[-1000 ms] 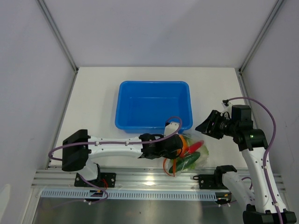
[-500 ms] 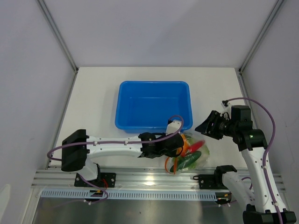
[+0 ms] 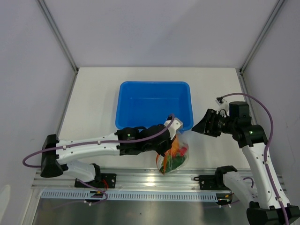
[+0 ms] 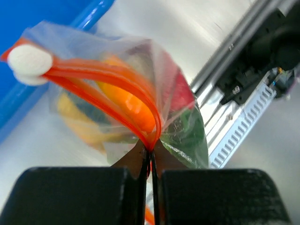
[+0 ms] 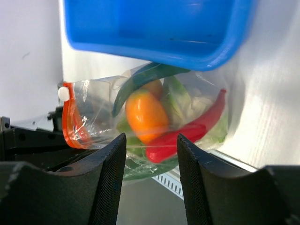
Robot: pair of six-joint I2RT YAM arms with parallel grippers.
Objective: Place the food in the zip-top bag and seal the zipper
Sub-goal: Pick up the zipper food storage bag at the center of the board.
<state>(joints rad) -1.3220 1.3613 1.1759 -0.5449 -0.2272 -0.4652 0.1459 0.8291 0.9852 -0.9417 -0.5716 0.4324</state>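
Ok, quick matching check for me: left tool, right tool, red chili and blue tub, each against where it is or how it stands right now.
Things:
1. left tool
2. right tool
3. red chili
4. blue tub

States or places:
A. inside the zip-top bag
B. open, holding nothing
C. on the table, beyond the bag
D. shut on the zipper

Pairs: 1-D, 2-B, 3-A, 4-C

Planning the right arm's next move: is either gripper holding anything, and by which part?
The left gripper is shut on the zip-top bag, pinching its orange-red zipper strip at the mouth. The right gripper is open and holds nothing.
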